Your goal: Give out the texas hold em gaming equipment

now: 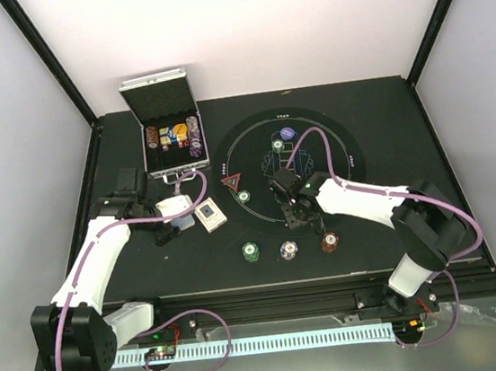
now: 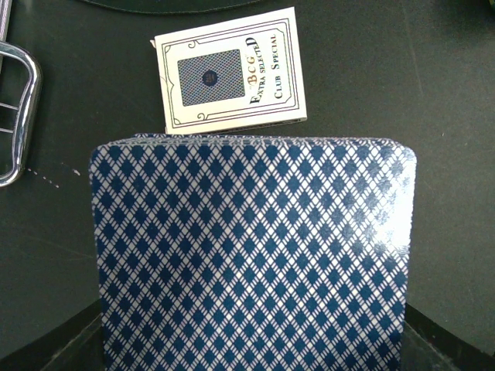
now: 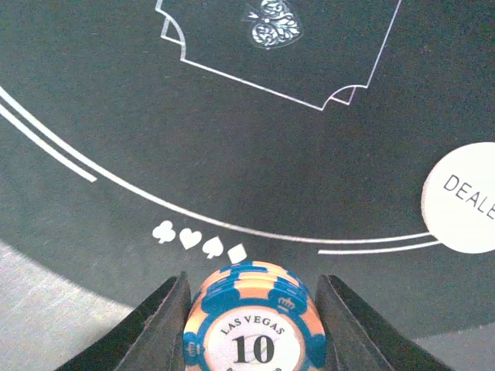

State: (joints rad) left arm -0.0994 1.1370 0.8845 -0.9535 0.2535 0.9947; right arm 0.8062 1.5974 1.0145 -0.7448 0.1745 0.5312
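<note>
Between the right gripper's (image 3: 251, 305) fingers sits a short chip stack (image 3: 251, 340), blue and orange, its top face marked 10. The jaws are partly closed onto its edges. It is over the mat (image 3: 232, 154), just outside the printed ring, with the white dealer button (image 3: 464, 197) off to one side; whether it touches the mat I cannot tell. The left gripper (image 1: 171, 216), wide open, holds the deck (image 2: 247, 255) by its near end, backs up, just short of the card box (image 2: 230, 69) lying near the case (image 1: 167, 127). Three chips (image 1: 289, 250) lie in a row by the mat's front edge, and the red triangle (image 1: 233, 185) rests at its left rim.

As I judge it, the stack is pinched by its rims only, so a tilt or a quick release could spill it or send chips rolling. The deck is gripped at one end, so cards could fan or slide out, or its front edge could knock the box.

The right arm reaches forward and left, elbow bent, wrist pitched down over the mat's near half. The left arm stretches forward, its wrist turned right toward the box.
</note>
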